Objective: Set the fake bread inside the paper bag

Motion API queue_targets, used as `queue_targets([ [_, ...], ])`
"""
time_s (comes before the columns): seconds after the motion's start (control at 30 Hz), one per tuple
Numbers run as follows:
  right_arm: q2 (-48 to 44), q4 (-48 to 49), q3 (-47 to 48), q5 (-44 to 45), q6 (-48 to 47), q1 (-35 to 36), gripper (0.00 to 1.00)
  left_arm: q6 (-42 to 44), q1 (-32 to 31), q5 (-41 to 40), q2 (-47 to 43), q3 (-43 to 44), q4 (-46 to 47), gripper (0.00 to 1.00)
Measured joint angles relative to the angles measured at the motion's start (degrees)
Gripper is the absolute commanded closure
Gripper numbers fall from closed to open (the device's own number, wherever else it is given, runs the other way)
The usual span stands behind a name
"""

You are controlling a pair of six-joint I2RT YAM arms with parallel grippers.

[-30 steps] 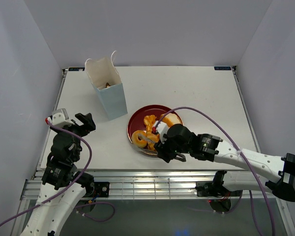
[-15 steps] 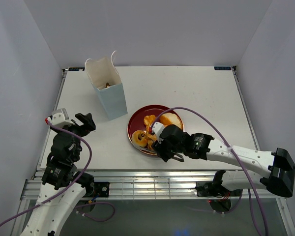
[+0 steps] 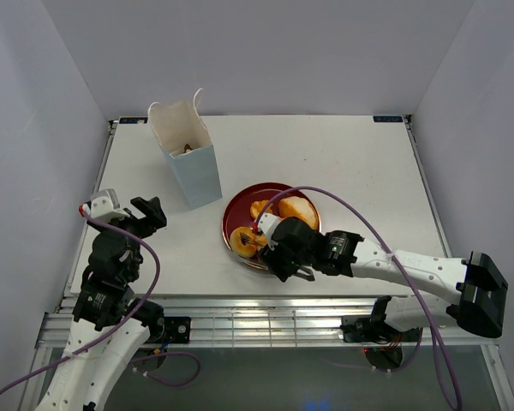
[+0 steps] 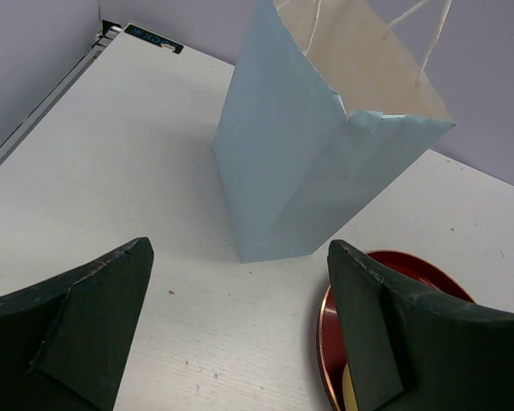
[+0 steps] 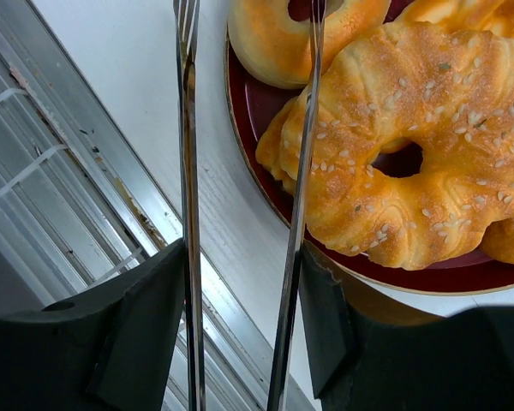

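The fake bread lies on a dark red plate [image 3: 236, 214]: a ring donut [image 3: 243, 242], a bun [image 3: 296, 208] and a croissant [image 3: 260, 208]. In the right wrist view a sesame twisted ring [image 5: 411, 171] and the ring donut [image 5: 283, 43] lie on the plate [image 5: 255, 107]. My right gripper [image 3: 281, 254] is shut on silver tongs [image 5: 187, 171], held low over the plate's front left; the tong arms stand apart, one over the ring donut. The pale blue paper bag [image 3: 193, 167] stands upright and open, with a brown piece inside [image 3: 188, 148]. My left gripper [image 3: 146, 212] is open and empty, left of the bag [image 4: 300, 171].
The plate's rim [image 4: 324, 317] shows by my left gripper's right finger. The table's front edge and metal rail [image 5: 86, 154] run just below the tongs. Grey walls enclose the table on three sides.
My right gripper has moved a little to the left with the tongs, over the plate's front left. The left arm and the bag have not moved.
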Motion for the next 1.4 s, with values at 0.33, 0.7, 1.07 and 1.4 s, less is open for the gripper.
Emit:
queue_targets([
  [0.33,2.25,0.02,0.66,0.74,0.00,0.74,0.56,0.00,0.00,0.00,0.00,0.00,0.00,0.07],
  [0.7,2.56,-0.46,3.30,2.29,0.42,0.83,0.64,0.00,0.00,0.02,0.00,0.00,0.00,0.07],
  [1.07,-0.35,-1.70,4.39,3.37,0.48,0.87,0.71,0.00,0.00,0.02,0.00,0.00,0.00,0.07],
  [1.4,-5.88,-1.66,6.25,4.44,0.98,0.87,0.73,0.00,0.00,0.00,-0.11,-0.02,0.00,0.07],
])
